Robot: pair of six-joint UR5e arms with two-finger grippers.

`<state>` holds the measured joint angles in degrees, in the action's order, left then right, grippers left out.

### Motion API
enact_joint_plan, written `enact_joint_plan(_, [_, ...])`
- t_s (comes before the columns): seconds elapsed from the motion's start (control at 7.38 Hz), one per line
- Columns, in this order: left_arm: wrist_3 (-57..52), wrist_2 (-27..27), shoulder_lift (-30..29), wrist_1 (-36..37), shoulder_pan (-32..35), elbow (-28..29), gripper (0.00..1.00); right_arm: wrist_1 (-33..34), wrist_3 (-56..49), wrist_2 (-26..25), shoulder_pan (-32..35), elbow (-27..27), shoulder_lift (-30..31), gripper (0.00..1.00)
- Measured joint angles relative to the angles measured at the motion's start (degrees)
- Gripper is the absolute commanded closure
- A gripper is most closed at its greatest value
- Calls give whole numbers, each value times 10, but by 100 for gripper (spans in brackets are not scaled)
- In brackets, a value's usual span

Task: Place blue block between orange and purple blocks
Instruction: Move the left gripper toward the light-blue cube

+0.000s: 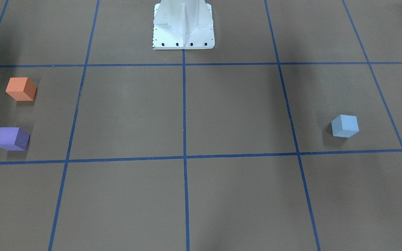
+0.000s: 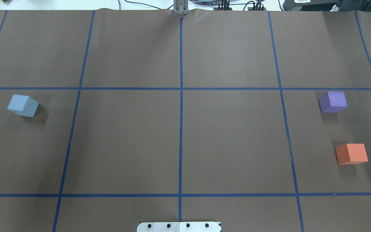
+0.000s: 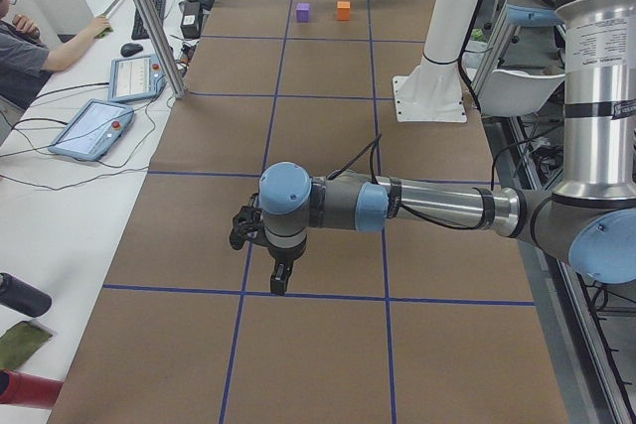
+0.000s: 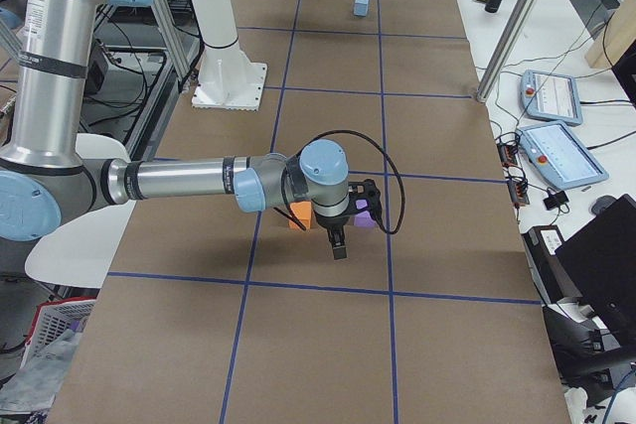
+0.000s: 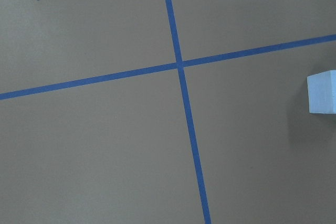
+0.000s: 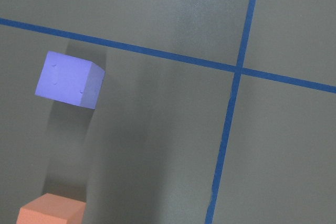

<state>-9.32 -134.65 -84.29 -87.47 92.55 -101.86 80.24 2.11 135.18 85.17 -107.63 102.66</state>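
The light blue block [image 1: 344,126] sits alone on the brown table on my left side [image 2: 23,105]; it shows at the right edge of the left wrist view [image 5: 322,92]. The orange block [image 2: 351,153] and the purple block [image 2: 333,101] stand on my right side with a gap between them, and both show in the right wrist view: purple [image 6: 69,80], orange [image 6: 50,209]. My left gripper [image 3: 281,280] hangs over the table's left end. My right gripper [image 4: 338,245] hangs by the orange and purple blocks. I cannot tell whether either is open or shut.
The white robot base [image 1: 183,26] stands at the table's middle rear edge. Blue tape lines [image 2: 181,106] divide the table into squares. An operator [image 3: 30,42] and control tablets [image 3: 94,126] are along the far side, with metal posts [image 4: 517,22].
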Motion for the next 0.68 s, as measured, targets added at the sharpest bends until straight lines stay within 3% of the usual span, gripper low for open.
enact_joint_plan(0.68, [-14,0,1,-8,-2,-11,0,0,0,1,-2,-2,0,0])
